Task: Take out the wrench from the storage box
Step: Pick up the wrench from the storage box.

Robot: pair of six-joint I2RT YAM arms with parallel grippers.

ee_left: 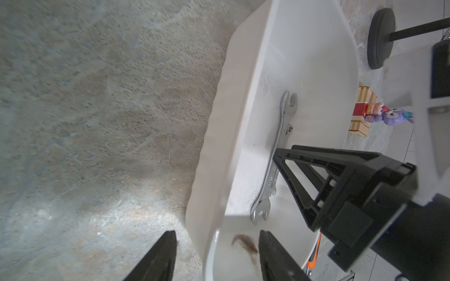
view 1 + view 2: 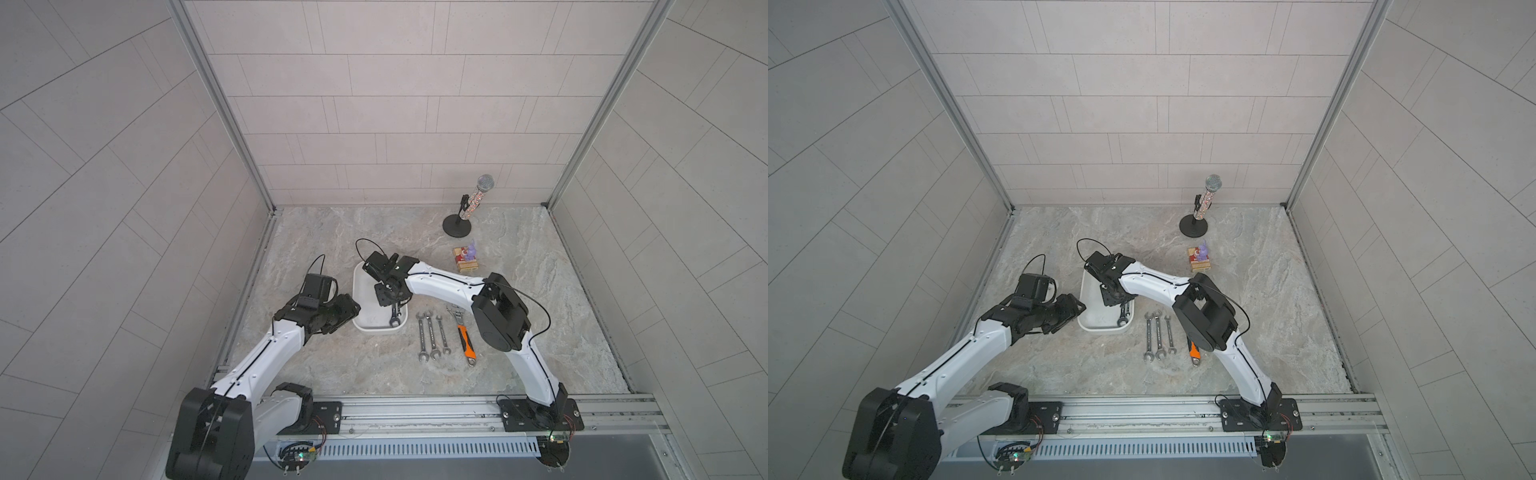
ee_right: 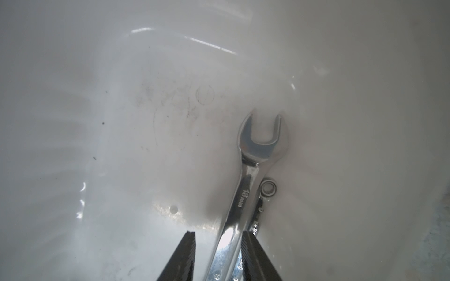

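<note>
Gaping over the marbled, tile-walled table [image 2: 374,365]: left tool [image 1: 218,233] astride storage box [image 2: 362,291] rim, right tool [image 3: 218,234] astride wrench [image 3: 260,143].

Both top views look steeply down from high above the near edge of the desk [image 2: 353,370], covering all of it. Each wrist view faces the storage box [image 1: 219,146] closely; both share its wrench [image 1: 280,136], the right nearest.

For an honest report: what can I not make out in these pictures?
Right wrist view: the small wrench partly hidden under the big wrench.
Both top views: the right arm covers the big wrench's far end.
In a top view the right arm hides the orange-handled wrench's head.
</note>
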